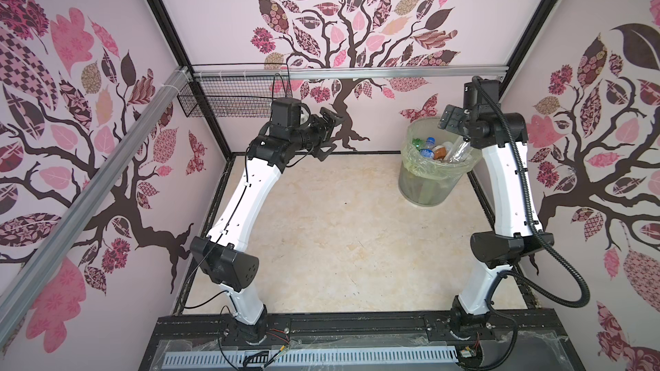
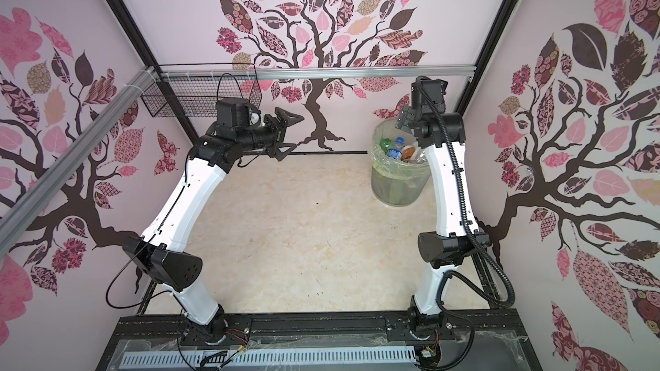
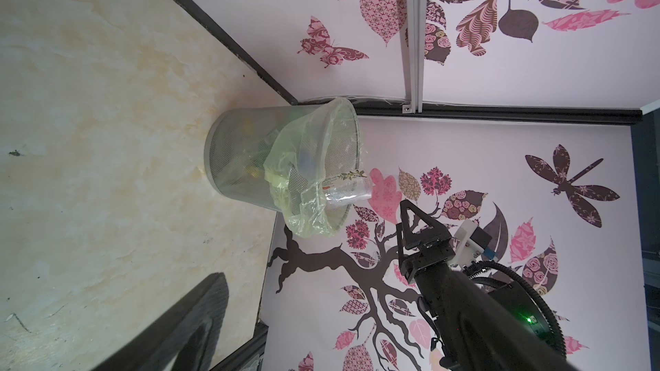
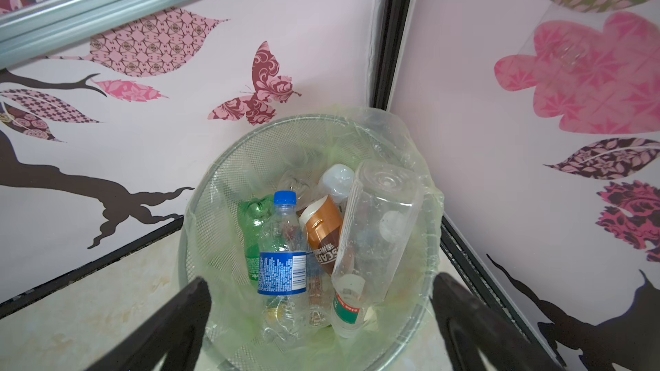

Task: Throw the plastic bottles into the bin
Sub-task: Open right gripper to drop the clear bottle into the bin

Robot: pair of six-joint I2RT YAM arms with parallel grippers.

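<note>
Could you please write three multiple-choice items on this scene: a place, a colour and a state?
1. Where does the bin stand? A) far right corner of the table B) table centre C) near left corner
2. What colour cap has the blue-labelled bottle? A) red B) blue C) yellow
3. How is the right tool? A) shut on a bottle B) shut, empty C) open, empty
Answers: 1A, both top views show it there; 2B, the right wrist view shows it; 3C, its fingers stand wide apart above the bin.
</note>
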